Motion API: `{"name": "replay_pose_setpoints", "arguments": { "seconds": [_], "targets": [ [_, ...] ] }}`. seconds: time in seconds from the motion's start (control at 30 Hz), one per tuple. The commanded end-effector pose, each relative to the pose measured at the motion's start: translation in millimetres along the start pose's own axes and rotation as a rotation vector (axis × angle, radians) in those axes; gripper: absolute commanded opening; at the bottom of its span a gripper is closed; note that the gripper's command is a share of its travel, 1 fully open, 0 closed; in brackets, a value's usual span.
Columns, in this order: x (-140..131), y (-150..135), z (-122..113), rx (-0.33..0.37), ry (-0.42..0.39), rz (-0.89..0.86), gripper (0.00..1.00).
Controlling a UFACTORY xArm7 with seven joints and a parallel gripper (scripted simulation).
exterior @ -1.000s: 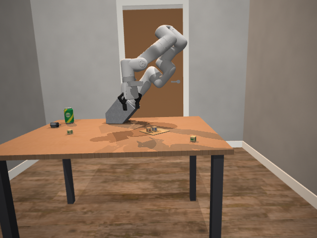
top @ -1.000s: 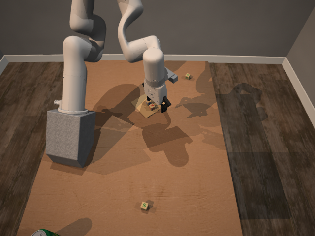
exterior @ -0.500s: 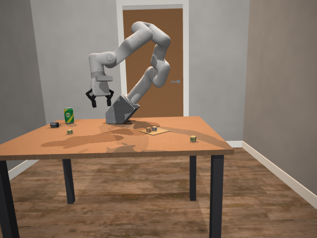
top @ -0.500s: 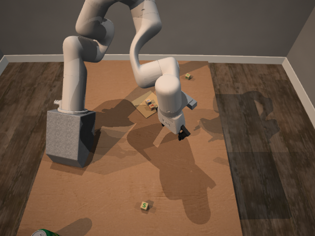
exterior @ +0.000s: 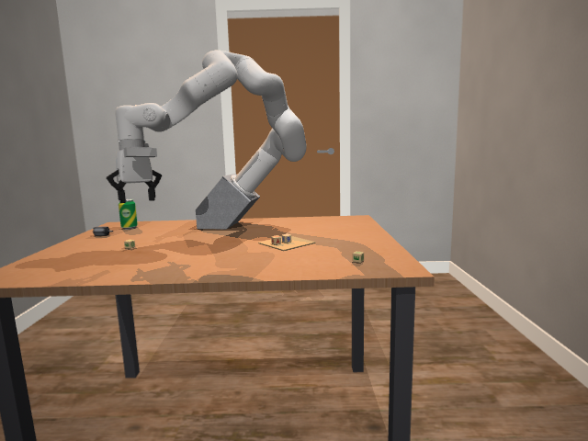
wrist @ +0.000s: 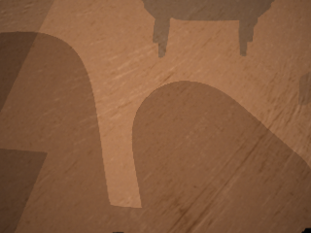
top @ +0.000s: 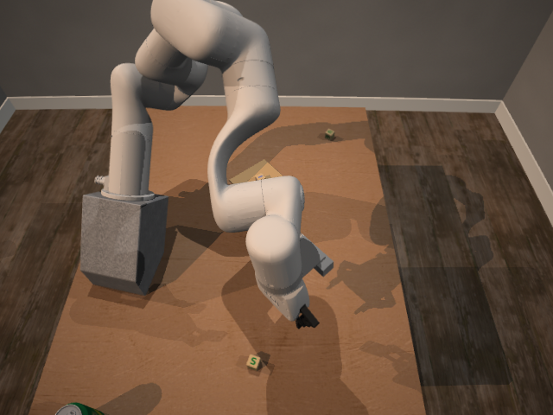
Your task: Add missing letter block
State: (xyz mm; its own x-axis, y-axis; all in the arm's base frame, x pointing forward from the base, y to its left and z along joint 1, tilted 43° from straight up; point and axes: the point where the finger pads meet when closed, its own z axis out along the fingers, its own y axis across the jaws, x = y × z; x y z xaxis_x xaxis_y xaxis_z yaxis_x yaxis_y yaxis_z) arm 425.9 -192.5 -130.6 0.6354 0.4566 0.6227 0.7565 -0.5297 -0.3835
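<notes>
An xArm 7 hangs its gripper (exterior: 134, 188) high above the wooden table (exterior: 303, 279), fingers spread to their full width and holding nothing. In the top view the S block (top: 253, 360), the letter the row lacks, sits alone on the table at about seven o'clock from the gripper, near but not under it, its green S facing up. The mat (top: 268, 168) lies well apart at roughly twelve o'clock from the gripper, mostly hidden behind the forearm; the exterior view shows it carrying two blocks (exterior: 281, 238) close together.

The step in hand appears to be the reach for the S block, with the pick not yet begun. The next move looks to call for shifting over the block, descending and closing on its sides, with the letter kept on top for the carry to the mat.

A fourth block (top: 330, 133) rests off the mat near the table's far edge; its green letter is too small to read. The letters on the mat blocks cannot be made out either. The wrist camera shows only bare tabletop and shadows. A green soda can (exterior: 128, 214) stands beyond the gripper, cut off at the top view's lower edge, beside a small dark object (exterior: 101, 231) that cannot be identified.
</notes>
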Motion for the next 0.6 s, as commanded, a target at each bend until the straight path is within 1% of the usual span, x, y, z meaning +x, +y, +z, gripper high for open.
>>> {"name": "replay_pose_setpoints", "arguments": {
  "seconds": [0.0,0.07,0.17,0.3,0.4,0.57],
  "targets": [
    [-29.9,19.7,2.0,0.006,-0.011,0.002,1.0],
    [-78.0,30.4,8.3,0.01,-0.041,0.007,1.0],
    [-105.5,34.1,12.7,0.015,-0.059,0.009,1.0],
    [-155.1,36.6,22.1,0.029,-0.095,0.011,1.0],
    [-169.5,36.3,25.2,0.034,-0.106,0.011,1.0],
    [-170.7,36.3,25.5,0.034,-0.107,0.011,1.0]
  ]
}}
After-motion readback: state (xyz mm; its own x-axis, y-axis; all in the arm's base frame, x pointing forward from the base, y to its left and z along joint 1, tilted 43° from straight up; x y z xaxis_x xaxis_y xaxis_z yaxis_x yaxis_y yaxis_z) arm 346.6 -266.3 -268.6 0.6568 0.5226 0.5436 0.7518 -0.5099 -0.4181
